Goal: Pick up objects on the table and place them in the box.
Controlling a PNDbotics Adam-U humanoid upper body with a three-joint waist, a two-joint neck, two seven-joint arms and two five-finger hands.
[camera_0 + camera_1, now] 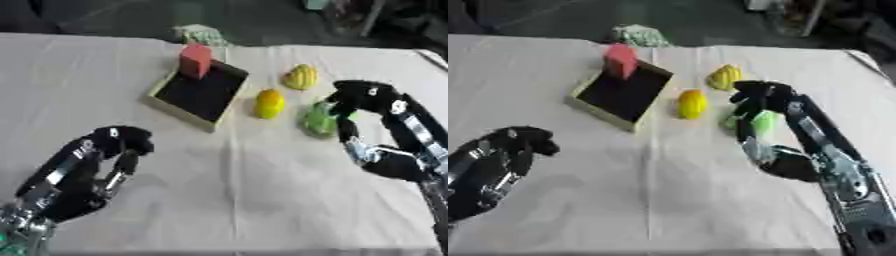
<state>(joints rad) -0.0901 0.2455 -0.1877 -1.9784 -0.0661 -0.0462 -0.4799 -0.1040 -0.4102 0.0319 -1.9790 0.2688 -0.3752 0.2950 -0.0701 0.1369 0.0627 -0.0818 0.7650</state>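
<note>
A shallow box [179, 107] with a tan rim and a black floor lies at the middle back of the table, and a red block [195, 61] stands upright in its far end. To the right of the box lie a yellow oval fruit [269, 103] and a yellow ribbed fruit [300, 76]. A green object [317, 120] rests on the cloth further right. My right hand [360, 97] hovers above it, fingers curled. My left hand [118, 142] hovers at the lower left with its fingers curled and nothing in it.
White cloth [245, 190] covers the table. A green and white bundle [199, 34] lies at the far edge behind the box. My right forearm [833, 160] stretches along the right side.
</note>
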